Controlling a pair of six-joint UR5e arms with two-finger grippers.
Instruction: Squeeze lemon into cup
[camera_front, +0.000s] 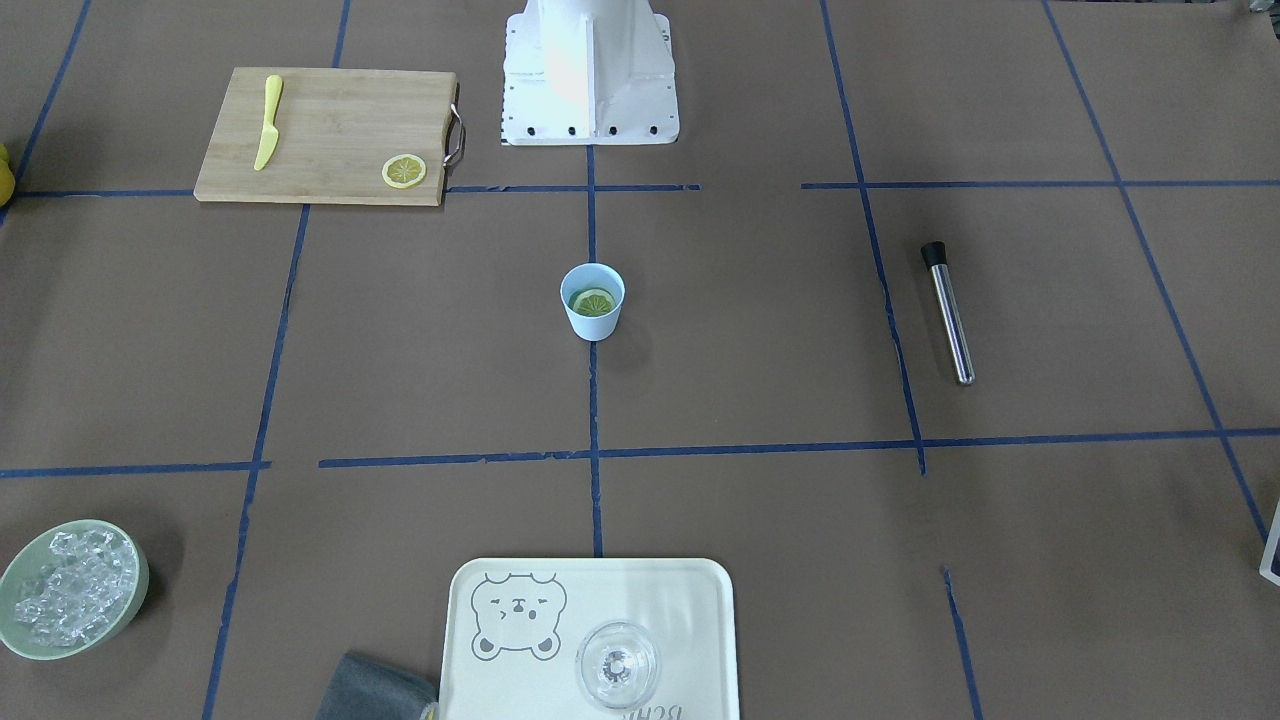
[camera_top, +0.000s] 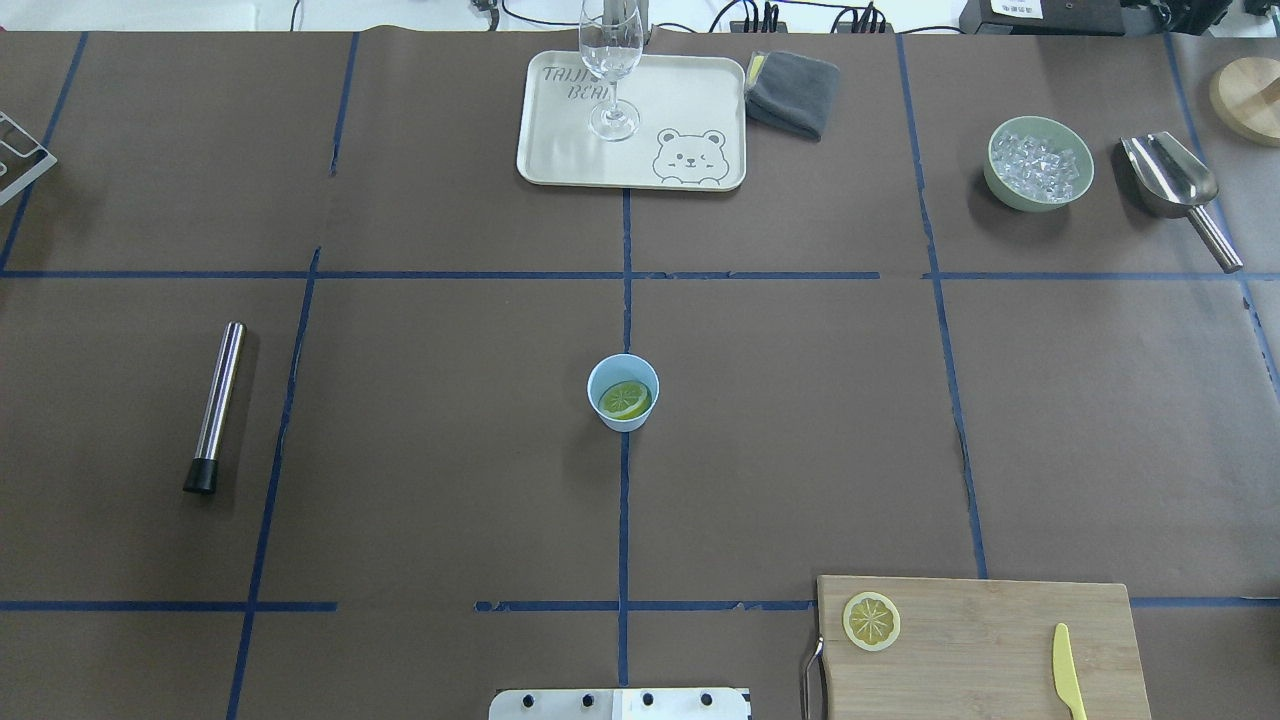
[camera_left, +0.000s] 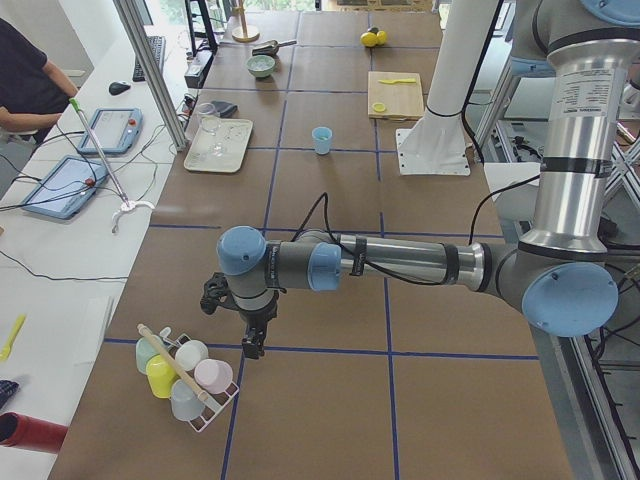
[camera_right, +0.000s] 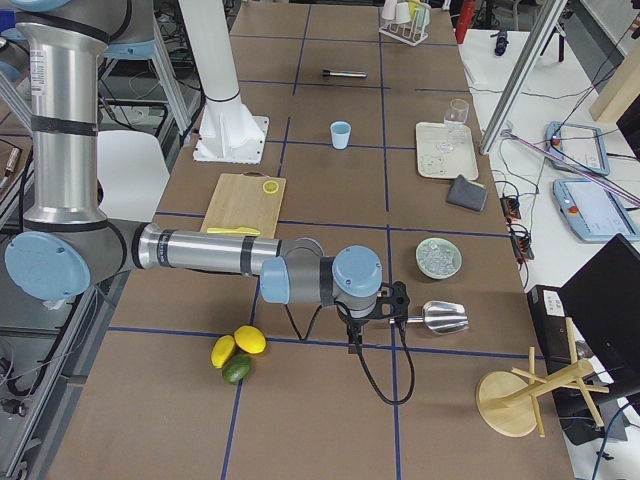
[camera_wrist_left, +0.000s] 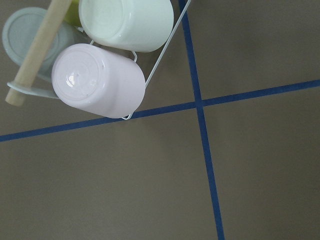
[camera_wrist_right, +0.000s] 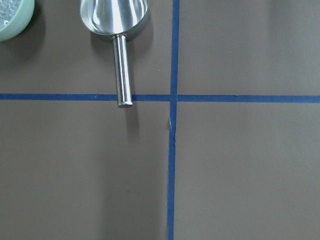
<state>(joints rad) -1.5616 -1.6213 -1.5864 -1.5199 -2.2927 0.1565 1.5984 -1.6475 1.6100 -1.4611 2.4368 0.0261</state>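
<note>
The light-blue cup (camera_front: 592, 300) stands upright at the table's middle, also in the overhead view (camera_top: 623, 392). One lemon slice (camera_top: 625, 400) lies inside it. A second lemon slice (camera_top: 871, 620) lies on the wooden cutting board (camera_top: 990, 640). My left gripper (camera_left: 252, 343) hangs over the table's left end beside a rack of cups (camera_left: 185, 375), far from the cup. My right gripper (camera_right: 353, 343) hangs over the right end near a metal scoop (camera_right: 440, 317). Neither gripper's fingers show in the wrist views, so I cannot tell whether they are open or shut.
A yellow knife (camera_top: 1066, 670) lies on the board. A steel muddler (camera_top: 215, 405) lies at the left. A tray (camera_top: 560, 150) with a stemmed glass (camera_top: 610, 70), a grey cloth (camera_top: 795, 90) and a bowl of ice (camera_top: 1038, 165) stand at the far side. Whole citrus fruits (camera_right: 238, 352) lie near the right arm.
</note>
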